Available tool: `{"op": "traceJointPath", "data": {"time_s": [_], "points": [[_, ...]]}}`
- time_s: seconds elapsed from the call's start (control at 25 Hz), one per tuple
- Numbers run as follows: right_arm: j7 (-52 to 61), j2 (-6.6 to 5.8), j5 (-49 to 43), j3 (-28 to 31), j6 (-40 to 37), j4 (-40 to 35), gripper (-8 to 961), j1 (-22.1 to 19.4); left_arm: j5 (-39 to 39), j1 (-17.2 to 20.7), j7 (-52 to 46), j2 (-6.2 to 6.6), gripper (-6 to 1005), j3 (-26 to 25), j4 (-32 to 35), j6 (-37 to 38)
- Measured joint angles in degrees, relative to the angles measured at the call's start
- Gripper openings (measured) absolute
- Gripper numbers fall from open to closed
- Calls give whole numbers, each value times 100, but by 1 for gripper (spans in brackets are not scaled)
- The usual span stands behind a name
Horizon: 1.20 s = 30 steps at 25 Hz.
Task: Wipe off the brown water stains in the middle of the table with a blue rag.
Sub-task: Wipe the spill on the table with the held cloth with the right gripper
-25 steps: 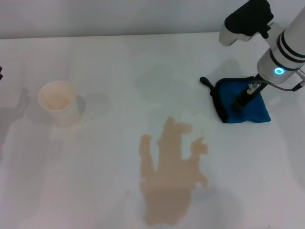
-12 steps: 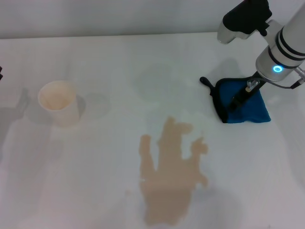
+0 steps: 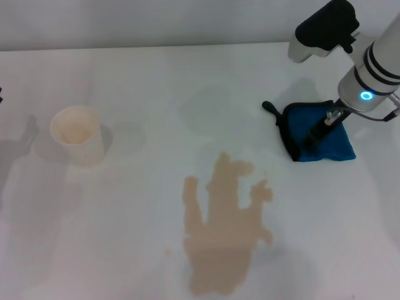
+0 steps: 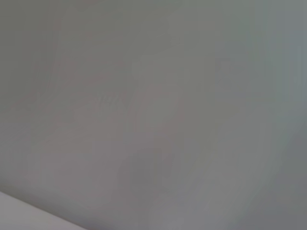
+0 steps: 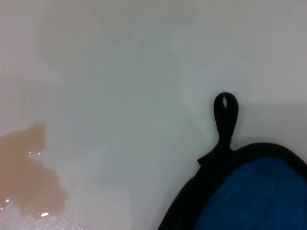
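Note:
The brown water stains (image 3: 222, 231) are one tan puddle with finger-like lobes at the front middle of the white table (image 3: 137, 75). One lobe also shows in the right wrist view (image 5: 24, 177). The blue rag (image 3: 334, 145) lies folded at the right, its black trim and loop tab (image 3: 267, 106) pointing left. It also shows in the right wrist view (image 5: 259, 191), as does the tab (image 5: 225, 110). My right gripper (image 3: 317, 130) reaches down onto the rag's middle. Of my left arm only a dark sliver shows at the left edge of the head view.
A white paper cup (image 3: 78, 134) stands upright at the left of the table. Faint grey shadows lie around it and at the back middle. The table's far edge runs along the top of the head view.
My right arm shifted slightly over the rag and came back to nearly the same place. The rag, the stain and the cup have not moved.

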Motion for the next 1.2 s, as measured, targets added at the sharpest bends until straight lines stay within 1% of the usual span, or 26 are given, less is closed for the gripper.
{"op": "traceJointPath", "data": {"time_s": [0.16,0.4,0.6,0.76,0.92,1.08,1.2], "points": [[0,5,0,-19,3,2,398,-2,0,0,0,3,877,-2,41,37],[11,10,9,-88,74,16,253,18,0,0,0,3,877,-1,49,63],[11,-1,26,-82,156,93,98,72,0,0,0,3,878,-1,49,64],[-43,4,121,-88,250,24,88,36,0,0,0,3,878,-1,49,63],[-215,26,444,-175,317,13,82,23,1,0,0,3,878,-1,49,67],[-324,41,952,-515,314,4,78,-3,1,0,0,2,878,-78,49,70],[-337,44,1402,-934,230,-14,75,-37,3,17,0,3,878,-183,49,72]]}}
